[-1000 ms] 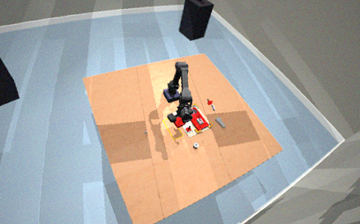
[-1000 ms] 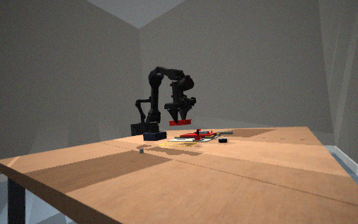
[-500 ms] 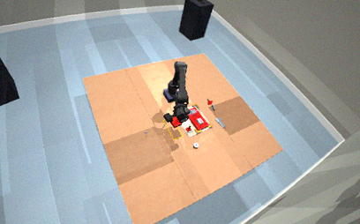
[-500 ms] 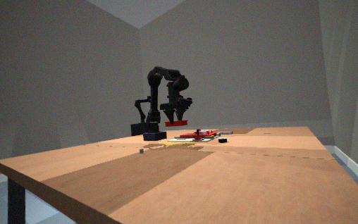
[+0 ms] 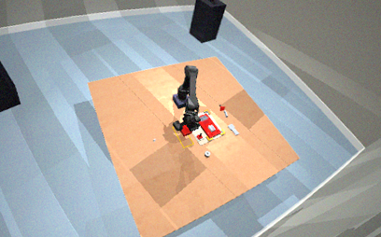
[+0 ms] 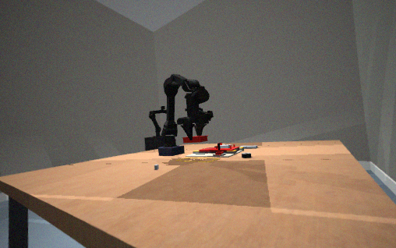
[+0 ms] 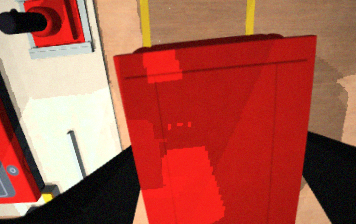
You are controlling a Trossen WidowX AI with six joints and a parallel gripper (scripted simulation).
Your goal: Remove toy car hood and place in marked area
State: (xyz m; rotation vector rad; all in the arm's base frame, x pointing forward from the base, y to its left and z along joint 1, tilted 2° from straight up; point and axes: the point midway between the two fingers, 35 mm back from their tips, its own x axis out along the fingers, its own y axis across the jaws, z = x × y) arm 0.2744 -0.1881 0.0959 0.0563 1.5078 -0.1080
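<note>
Hood (image 7: 215,135) clamped in gripper (image 6: 195,134), held up off table (image 6: 218,218), not touching anything below. Red flat panel, roughly level in exterior view (image 6: 195,139); fills most of wrist view, w/ black fingers showing at both lower sides. Jaws closed on hood's edges, standing wide b/c panel is wide.

Position: hood hangs just beside toy car (image 6: 218,149), on arm-base side of it in exterior view. Top view shows red panel (image 5: 186,130) under wrist, at edge of yellow-outlined marked area (image 5: 183,140) nearest car. Wrist view: two yellow lines of outline (image 7: 145,22) run out past hood's far edge, over brown table. Whether hood sits fully over marked area — can't tell; panel hides what's under it.

Car: red body on white base plate (image 5: 204,140), lying flat, right of gripper in top view. Wrist view catches part of it at left: pale plate (image 7: 65,120), red block w/ grey surround and black peg (image 7: 22,22) at upper left, red strip at lower left edge.

Loose bits on table: small dark wheel-like piece (image 6: 245,155) just in front of car; same piece looks pale in top view (image 5: 207,154). Small grey cube (image 6: 156,167) well apart to left. Grey bar (image 5: 233,129) and small red piece (image 5: 222,108) beyond car.

Arm (image 5: 189,93) rises from dark blue base (image 6: 171,150), elbow high, wrist pointing down.
</note>
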